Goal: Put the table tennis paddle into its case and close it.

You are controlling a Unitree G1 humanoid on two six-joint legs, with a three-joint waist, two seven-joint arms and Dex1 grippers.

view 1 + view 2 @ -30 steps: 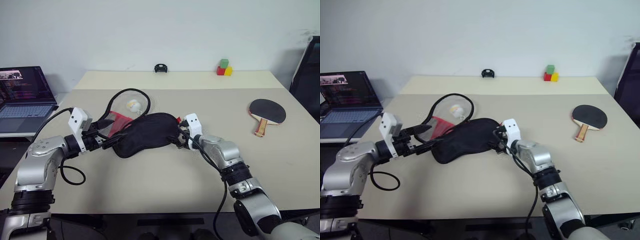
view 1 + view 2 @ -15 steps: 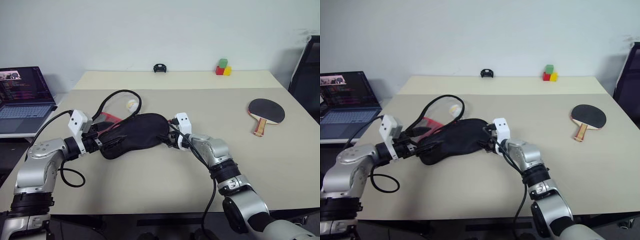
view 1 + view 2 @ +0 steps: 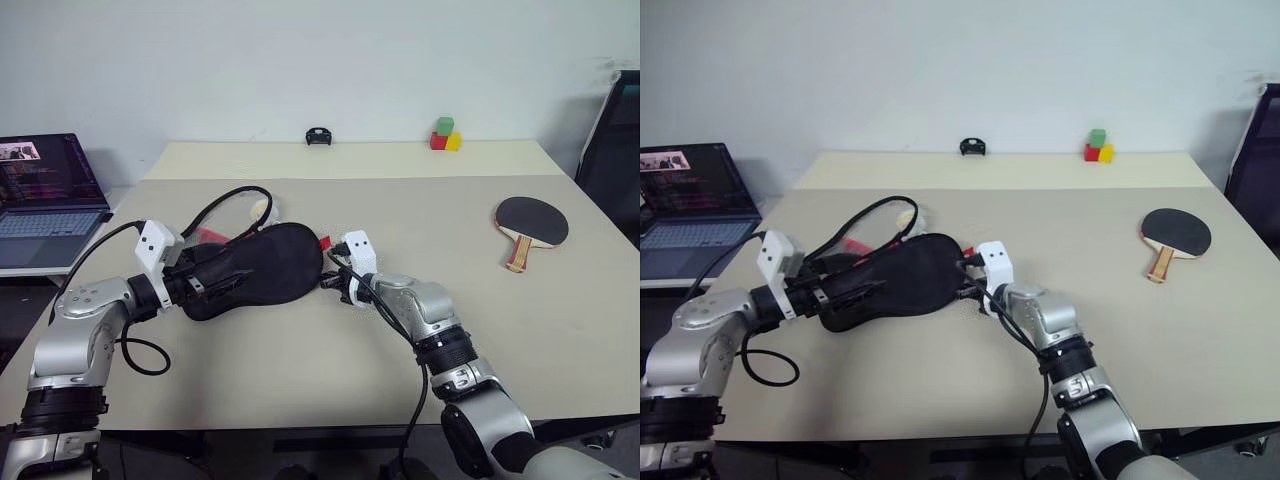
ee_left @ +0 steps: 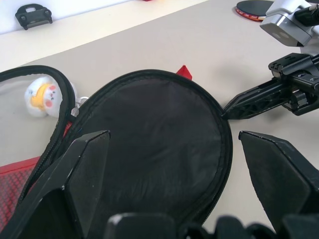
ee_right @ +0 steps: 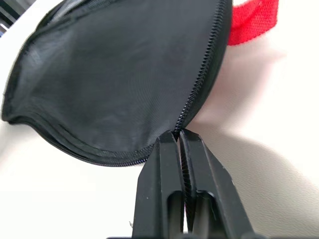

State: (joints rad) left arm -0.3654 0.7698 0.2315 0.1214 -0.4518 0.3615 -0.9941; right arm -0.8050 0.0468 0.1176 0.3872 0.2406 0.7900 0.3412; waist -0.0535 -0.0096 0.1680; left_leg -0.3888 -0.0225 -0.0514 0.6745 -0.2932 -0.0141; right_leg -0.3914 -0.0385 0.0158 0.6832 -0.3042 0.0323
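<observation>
2 sets of jaws differ now: right gripper has just pinched shut on the case zipper edge, left gripper stays wide astride it, paddle still far right on tabletop, unpacked.

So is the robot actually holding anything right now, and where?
Yes: its right hand has pinched the zipper edge of the black case. The left hand is open around the case, gripping nothing.

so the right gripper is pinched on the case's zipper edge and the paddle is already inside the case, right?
Not quite. The right gripper is pinched on the case edge, but the paddle lies out on the table, far to the right, as the left eye view shows.
</observation>
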